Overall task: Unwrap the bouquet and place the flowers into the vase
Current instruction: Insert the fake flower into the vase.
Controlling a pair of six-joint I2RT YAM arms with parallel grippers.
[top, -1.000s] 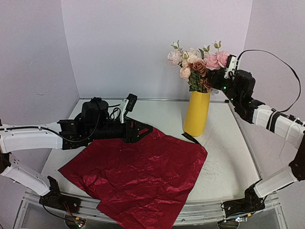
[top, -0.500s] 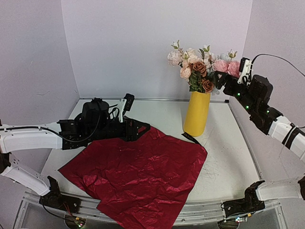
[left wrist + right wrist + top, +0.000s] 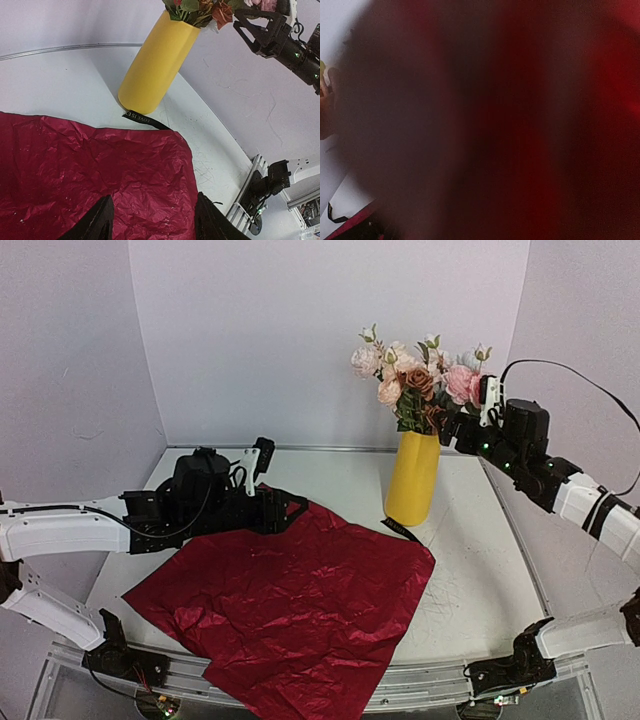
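- Dark red crinkled shiny wrapping sheet (image 3: 290, 610): spread flat, centre to lower left, lowest corner over the white table's (image 3: 480, 570) near edge.
- Black ribbon (image 3: 147, 121): touches the vase base.
- Tall yellow cylindrical vase (image 3: 413, 478): upright, right of centre, holding the pink, white and rust artificial flowers (image 3: 410, 380).
- Bare tabletop: lower right.
- Right gripper (image 3: 240, 20): upper right, jaws wide, empty, beside the blooms.
- Left gripper (image 3: 152, 197): arm outstretched low, fingers apart over the sheet, grasping nothing.

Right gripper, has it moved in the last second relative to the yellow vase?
Yes. The right gripper swung right, away from the vase, then came back leftward and now sits lower, beside the flowers.
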